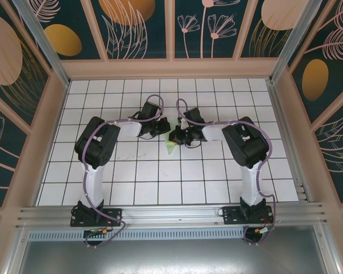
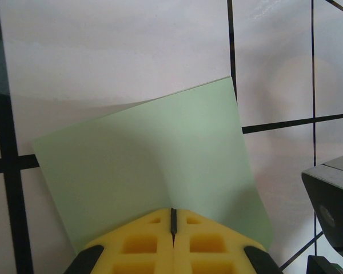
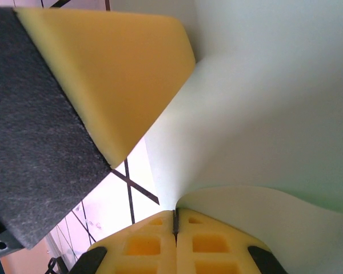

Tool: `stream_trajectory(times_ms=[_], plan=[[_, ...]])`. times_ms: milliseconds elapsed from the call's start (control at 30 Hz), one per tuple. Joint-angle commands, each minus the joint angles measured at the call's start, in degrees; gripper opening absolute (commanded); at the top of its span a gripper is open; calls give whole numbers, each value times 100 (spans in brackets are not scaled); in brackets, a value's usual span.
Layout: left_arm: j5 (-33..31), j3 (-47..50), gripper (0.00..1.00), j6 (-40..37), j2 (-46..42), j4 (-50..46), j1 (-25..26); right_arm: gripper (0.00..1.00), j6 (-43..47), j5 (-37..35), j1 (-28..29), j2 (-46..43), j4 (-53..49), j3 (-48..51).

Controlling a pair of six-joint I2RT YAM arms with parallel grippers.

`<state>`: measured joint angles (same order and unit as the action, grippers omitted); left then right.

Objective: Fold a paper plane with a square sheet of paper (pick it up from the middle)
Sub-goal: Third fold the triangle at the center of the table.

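From above, most of the square sheet of paper [image 1: 170, 148] was hidden under the two wrists at the middle of the white grid table [image 1: 160, 177]; only a green strip showed between them and a green tip at 6 o'clock of them. The left gripper [image 2: 172, 220] had its yellow pads pressed together on the sheet's near edge, and the paper spread towards 12 o'clock. A dark grey part [image 2: 331, 200] was cut off at 4 o'clock. The right gripper [image 3: 175, 220] likewise pinched a curled edge of the sheet. A blurred yellow pad [image 3: 120, 74] loomed at 10 o'clock.
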<state>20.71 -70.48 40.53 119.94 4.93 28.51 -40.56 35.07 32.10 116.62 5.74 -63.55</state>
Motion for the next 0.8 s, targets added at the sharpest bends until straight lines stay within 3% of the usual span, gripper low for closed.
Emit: stream_trajectory(times_ms=[0,767], plan=[[-9,166,2,-39,223,-186,-10,4,-20,-320,7,-242,-97,182],[-6,93,4,-46,44,-225,-6,4,-21,-374,7,-103,-150,182]])
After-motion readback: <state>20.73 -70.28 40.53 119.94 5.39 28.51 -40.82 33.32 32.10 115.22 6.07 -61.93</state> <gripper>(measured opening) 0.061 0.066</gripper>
